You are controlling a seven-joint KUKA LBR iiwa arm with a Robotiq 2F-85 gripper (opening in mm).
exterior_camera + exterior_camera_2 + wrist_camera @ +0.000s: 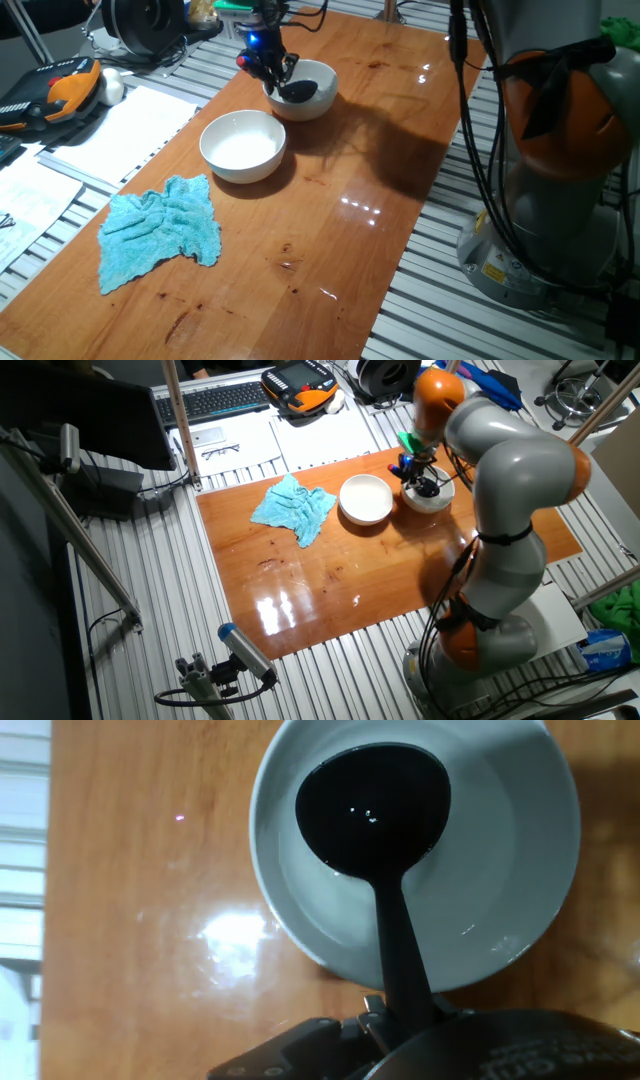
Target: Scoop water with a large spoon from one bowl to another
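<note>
My gripper (268, 62) is shut on the handle of the large spoon, a black ladle. The ladle's cup (298, 90) sits low inside the far white bowl (325, 95). In the hand view the cup (372, 810) holds liquid that glints, and the handle (400, 950) runs down into the gripper (400, 1015). Clear water (490, 860) lies in this bowl (545, 910). A second white bowl (243, 147) stands nearer, to the left of the first. The other fixed view shows the gripper (420, 468) over the far bowl (437, 500) beside the second bowl (365, 498).
A crumpled blue cloth (160, 232) lies on the wooden tabletop (350, 230) left of the bowls. Papers (120, 130) and a teach pendant (55, 90) lie off the table's left side. The arm's base (550, 200) stands at the right.
</note>
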